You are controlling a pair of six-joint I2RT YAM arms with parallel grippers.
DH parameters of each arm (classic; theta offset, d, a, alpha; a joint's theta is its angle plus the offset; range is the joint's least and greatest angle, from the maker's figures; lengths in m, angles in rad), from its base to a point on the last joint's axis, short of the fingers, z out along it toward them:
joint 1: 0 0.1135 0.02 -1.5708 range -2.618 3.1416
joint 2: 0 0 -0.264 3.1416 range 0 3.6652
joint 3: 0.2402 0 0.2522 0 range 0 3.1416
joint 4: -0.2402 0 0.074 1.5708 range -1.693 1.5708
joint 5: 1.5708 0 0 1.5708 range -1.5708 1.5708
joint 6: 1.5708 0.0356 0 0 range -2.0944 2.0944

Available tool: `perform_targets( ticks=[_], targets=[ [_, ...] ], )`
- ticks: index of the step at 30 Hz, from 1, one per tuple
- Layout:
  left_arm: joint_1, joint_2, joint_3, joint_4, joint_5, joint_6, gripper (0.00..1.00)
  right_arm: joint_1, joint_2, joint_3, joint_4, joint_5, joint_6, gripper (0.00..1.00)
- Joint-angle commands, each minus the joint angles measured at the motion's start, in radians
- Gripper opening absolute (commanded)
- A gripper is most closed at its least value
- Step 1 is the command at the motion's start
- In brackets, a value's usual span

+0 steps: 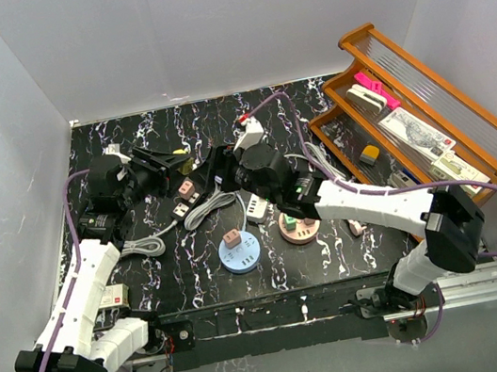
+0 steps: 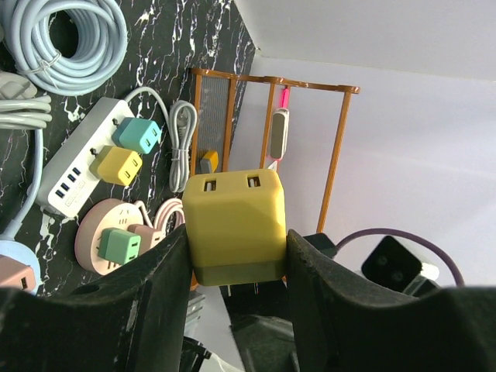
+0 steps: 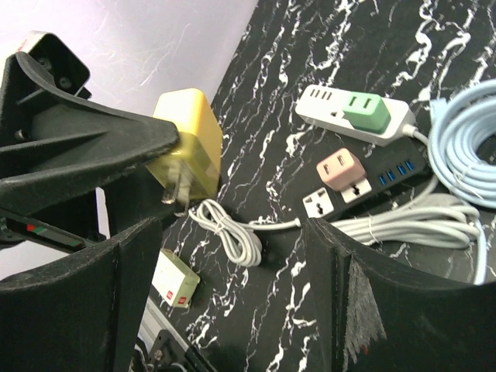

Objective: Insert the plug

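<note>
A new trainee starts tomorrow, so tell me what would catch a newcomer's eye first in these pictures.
First, the yellow plug, clamped in the left gripper and held in the air, its two prongs bare. The right gripper faces it, jaws open and empty. Beneath them the black marbled table is crowded with power strips, coiled cables and pastel adapters.

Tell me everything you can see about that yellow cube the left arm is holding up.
The yellow plug is a rounded, matte, plastic-looking cube. One face carries two small rectangular ports; the opposite face has two flat metal prongs, bare and plugged into nothing. The left pincer clamps it by two opposite sides, holding it in the air above the black marbled table. Nothing else touches it.
</note>
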Motion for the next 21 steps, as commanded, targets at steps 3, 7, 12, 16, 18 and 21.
perform_targets(
  ticks=[3,7,12,16,18,21],
  targets=[
    [-0.002,-0.059,-0.019,0.008,0.036,-0.009,0.37,0.008,0.051,0.106,0.148,0.074,-0.07,0.71],
    [-0.002,-0.069,-0.024,0.008,0.039,-0.015,0.37,0.011,0.079,0.112,0.167,0.067,-0.079,0.71],
    [-0.003,-0.068,-0.022,0.009,0.048,-0.024,0.37,0.011,0.088,0.099,0.224,0.054,-0.099,0.6],
    [-0.002,-0.064,-0.022,0.02,0.058,-0.035,0.38,0.011,0.084,0.077,0.287,0.046,-0.138,0.46],
    [-0.002,-0.063,-0.021,0.024,0.061,-0.035,0.39,0.011,0.08,0.069,0.315,0.031,-0.156,0.38],
    [-0.003,-0.064,-0.012,0.027,0.064,-0.009,0.44,0.006,0.081,0.083,0.325,-0.044,-0.176,0.28]
  ],
)
